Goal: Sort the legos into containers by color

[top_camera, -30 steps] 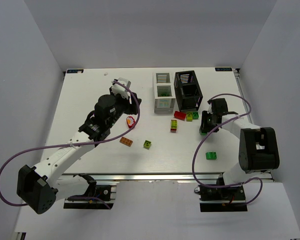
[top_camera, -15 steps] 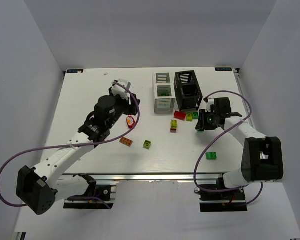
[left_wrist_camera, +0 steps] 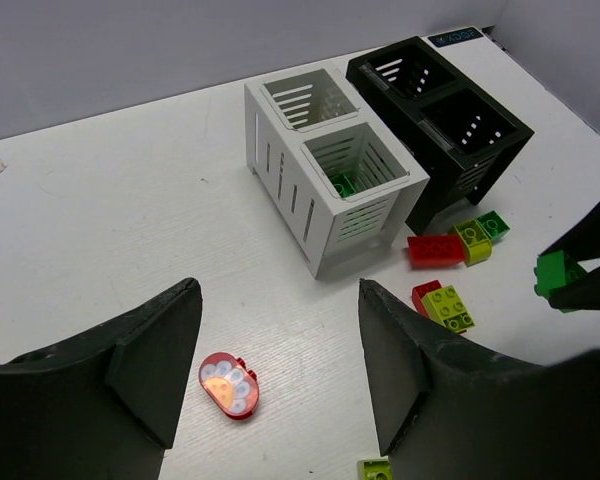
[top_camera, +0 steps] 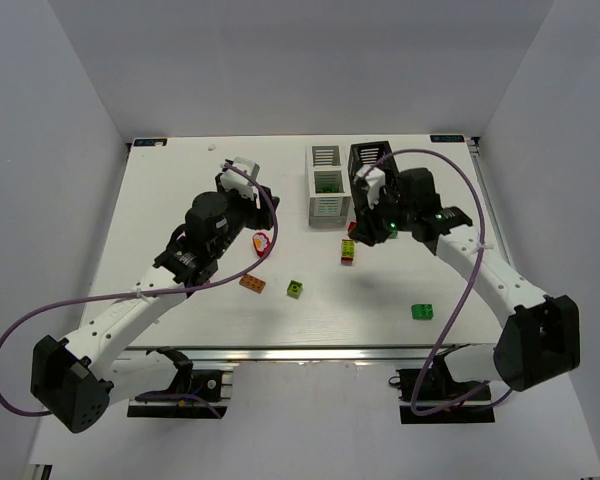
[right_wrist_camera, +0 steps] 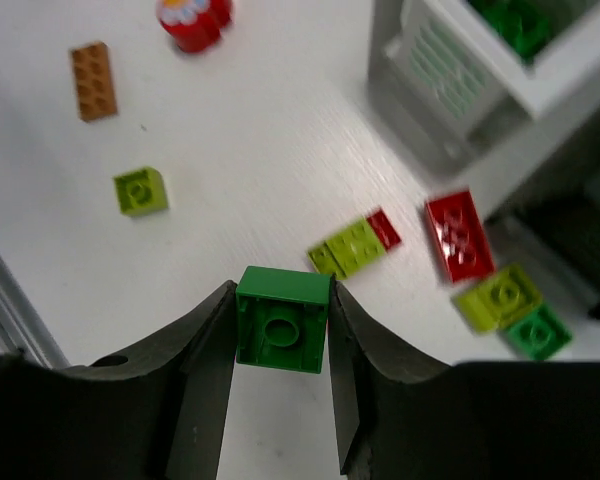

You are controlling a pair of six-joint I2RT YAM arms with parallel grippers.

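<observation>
white smooth tabletop [top_camera: 160,210]. glossy square green brick [right_wrist_camera: 282,322], 1 tube in hollow underside, clamped by right gripper [right_wrist_camera: 280,338], half spread. left gripper [left_wrist_camera: 277,292] held spread, nothing gripped; rounded red piece [left_wrist_camera: 229,384] lying near.

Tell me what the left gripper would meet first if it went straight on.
Probably the white bin on the table, seen beyond the open fingers of the left gripper; depth is unclear.

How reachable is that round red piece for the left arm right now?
Likely yes: the left gripper hangs open well above the round red piece, which lies alone on the table, with nothing in between.
</observation>
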